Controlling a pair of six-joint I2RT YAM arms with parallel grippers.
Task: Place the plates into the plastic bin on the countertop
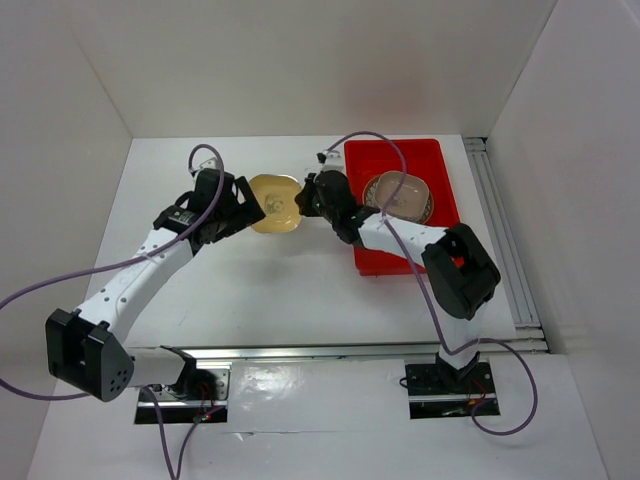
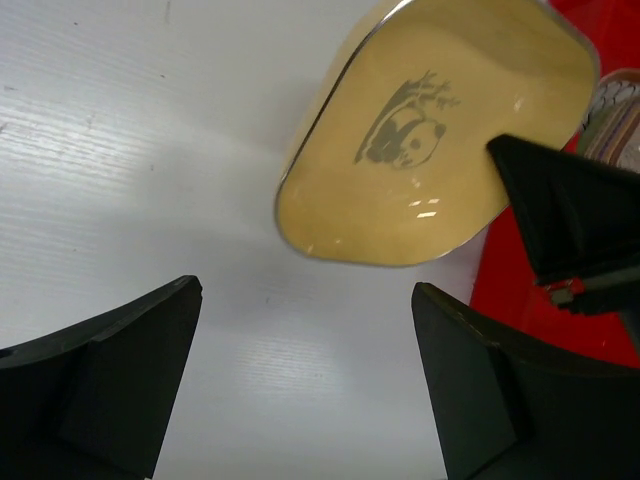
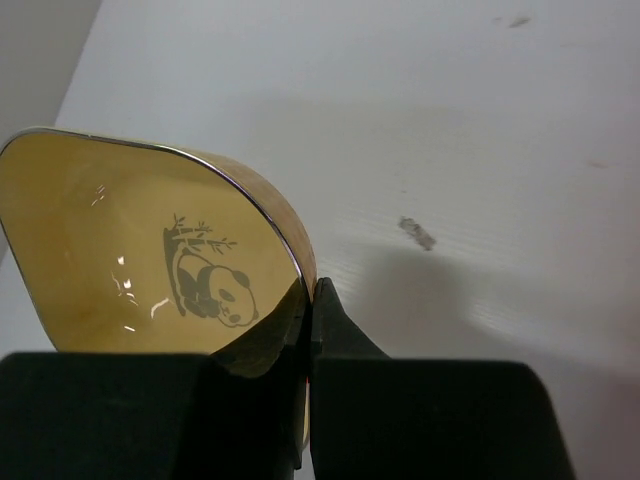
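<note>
Centrally, panda-and-bamboo motif on yellow dish, right claw pinching rim

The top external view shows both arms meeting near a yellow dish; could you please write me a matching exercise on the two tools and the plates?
Column one:
1. left tool
2. right tool
3. yellow dish
4. round patterned plate

Column two:
A. lies inside the red bin
B. open, holding nothing
C. shut on a dish's rim
D. held outside the bin, over the countertop, panda motif showing

Pairs: 1-B, 2-C, 3-D, 4-A
</note>
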